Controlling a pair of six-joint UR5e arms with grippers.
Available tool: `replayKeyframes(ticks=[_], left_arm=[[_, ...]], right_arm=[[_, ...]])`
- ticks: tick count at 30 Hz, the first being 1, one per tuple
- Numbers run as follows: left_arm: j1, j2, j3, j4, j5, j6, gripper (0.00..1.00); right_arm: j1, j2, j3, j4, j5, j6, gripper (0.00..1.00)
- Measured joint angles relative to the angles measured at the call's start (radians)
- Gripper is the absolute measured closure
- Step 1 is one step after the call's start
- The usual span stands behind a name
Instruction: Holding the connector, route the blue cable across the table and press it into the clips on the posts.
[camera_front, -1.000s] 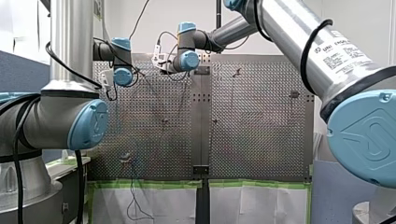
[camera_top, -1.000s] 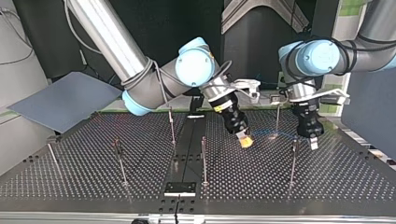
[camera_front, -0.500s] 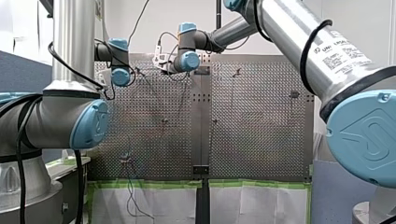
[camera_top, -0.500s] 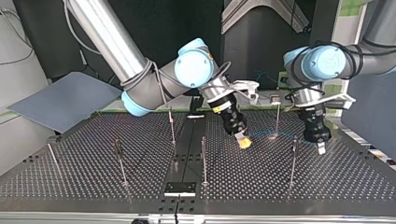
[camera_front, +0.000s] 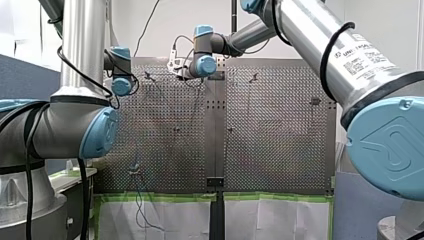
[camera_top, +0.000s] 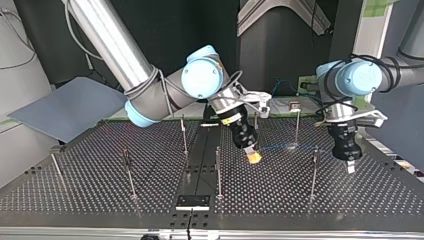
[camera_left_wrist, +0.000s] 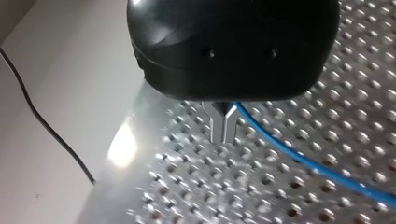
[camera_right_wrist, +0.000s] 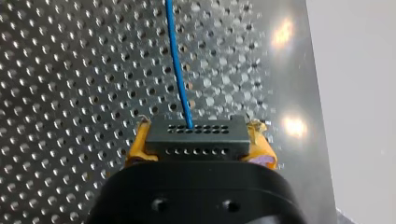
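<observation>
At my right pincer (camera_right_wrist: 199, 140): yellow pads clamped on the black connector (camera_right_wrist: 195, 133), with the blue cable (camera_right_wrist: 177, 60) leading straight ahead from it over the perforated table (camera_right_wrist: 70, 93). At my left pincer (camera_left_wrist: 223, 127): metal fingers pressed together, cable emerging beside their root; any actual pinch hidden under the black body, so cannot tell. In the top view, only a faint blue trace between the two pincers, connector indistinct. In the front view, both pincers too small to read.

In the front view a pale wall (camera_front: 200, 12) rose at twelve o'clock; green tape (camera_front: 275, 197) and white sheeting (camera_front: 275, 220) edged the counter (camera_front: 280, 130) at six. In the top view, a grey panel (camera_top: 70, 107) lay at nine.
</observation>
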Motion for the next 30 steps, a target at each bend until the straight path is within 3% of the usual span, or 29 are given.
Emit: replayKeyframes(ticks=[13, 22, 23, 24, 25, 26, 27, 28, 29, 30], left_arm=[[0.018, -0.023, 0.001, 0.055, 0.104, -0.054, 1.0], [0.024, -0.024, 0.001, 0.079, 0.099, -0.058, 1.0], [0.024, -0.024, 0.001, 0.076, 0.092, -0.052, 0.96], [0.023, -0.024, 0.001, 0.072, 0.085, -0.047, 0.74], [0.022, -0.024, 0.001, 0.066, 0.074, -0.041, 0.74], [0.022, -0.024, 0.001, 0.061, 0.066, -0.037, 0.58], [0.021, -0.023, 0.001, 0.055, 0.058, -0.033, 0.32], [0.02, -0.023, 0.001, 0.047, 0.048, -0.026, 0.32], [0.019, -0.023, 0.001, 0.04, 0.04, -0.02, 0.23], [0.018, -0.023, 0.001, 0.033, 0.032, -0.014, 0.0]], right_arm=[[-0.012, 0.001, 0.0, -0.002, 0.007, -0.003, 1.0], [-0.015, 0.0, 0.0, -0.001, 0.006, -0.005, 1.0], [-0.015, 0.0, -0.001, -0.001, 0.007, -0.006, 1.0], [-0.016, 0.0, -0.002, 0.0, 0.009, -0.007, 1.0], [-0.016, 0.0, -0.004, 0.0, 0.014, -0.011, 1.0], [-0.016, 0.0, -0.005, 0.001, 0.019, -0.014, 1.0], [-0.016, 0.0, -0.007, 0.002, 0.025, -0.019, 1.0], [-0.016, 0.0, -0.008, 0.003, 0.033, -0.025, 1.0], [-0.016, 0.0, -0.009, 0.004, 0.04, -0.03, 1.0], [-0.016, 0.0, -0.009, 0.005, 0.047, -0.034, 1.0]])
